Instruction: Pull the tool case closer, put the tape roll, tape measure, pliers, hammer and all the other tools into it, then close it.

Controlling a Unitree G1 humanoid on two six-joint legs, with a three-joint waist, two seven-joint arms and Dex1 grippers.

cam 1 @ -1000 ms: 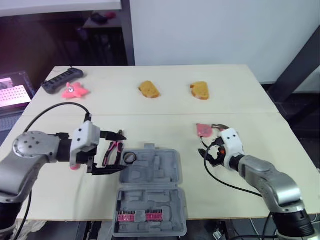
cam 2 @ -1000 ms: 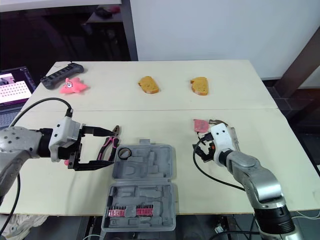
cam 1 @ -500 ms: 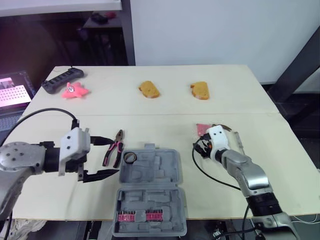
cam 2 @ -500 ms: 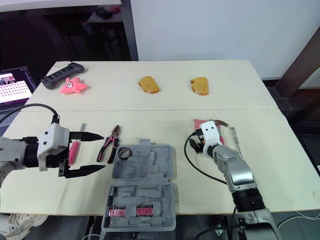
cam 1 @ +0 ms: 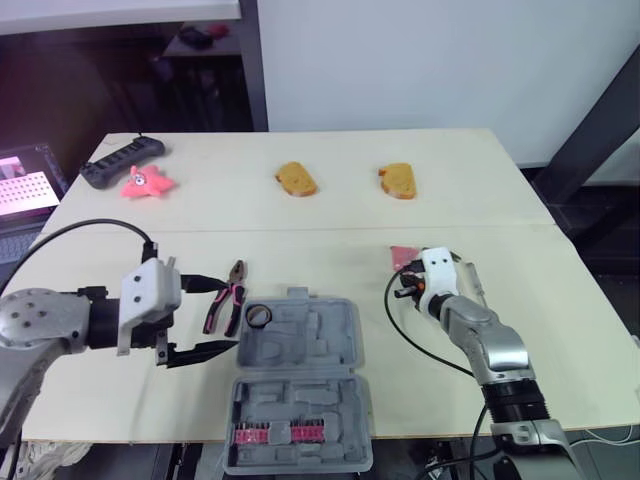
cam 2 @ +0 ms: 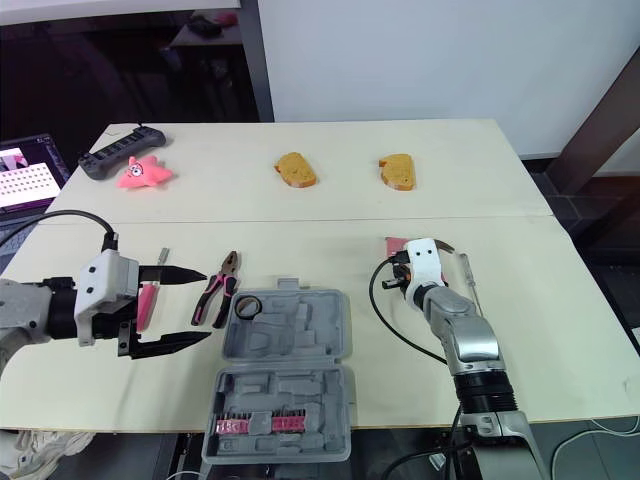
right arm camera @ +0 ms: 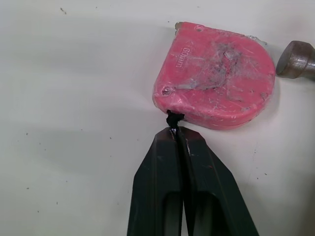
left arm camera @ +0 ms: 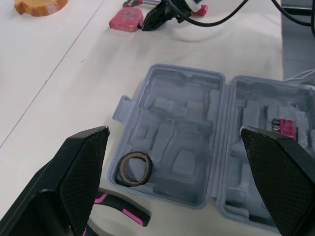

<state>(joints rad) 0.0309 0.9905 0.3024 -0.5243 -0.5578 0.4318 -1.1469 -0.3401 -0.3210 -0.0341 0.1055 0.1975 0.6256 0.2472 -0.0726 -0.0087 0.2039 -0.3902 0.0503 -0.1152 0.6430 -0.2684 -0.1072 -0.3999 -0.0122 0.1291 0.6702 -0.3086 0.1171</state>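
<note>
1. Pale wooden tabletop [cam 1: 300,210]; white wall behind.
2. We count one grey plastic tool case [cam 1: 320,340], open flat at the near edge, hinge running left to right; one black tape roll [cam 1: 259,316] lies inside.
3. One pair of pink-handled pliers [cam 1: 226,305] just left of the case, nose pointing away.
4. One pink tape measure [right arm camera: 216,96] and one steel-headed hammer [right arm camera: 295,59], right of the case.
5. Left end effector [cam 2: 207,304]: fingers wide apart beside the pliers. Right end effector [right arm camera: 174,130]: fingers together, tips at the tape measure's edge.

Two bread slices [cam 1: 298,179] [cam 1: 398,181], one tool case [cam 1: 322,338]
</note>
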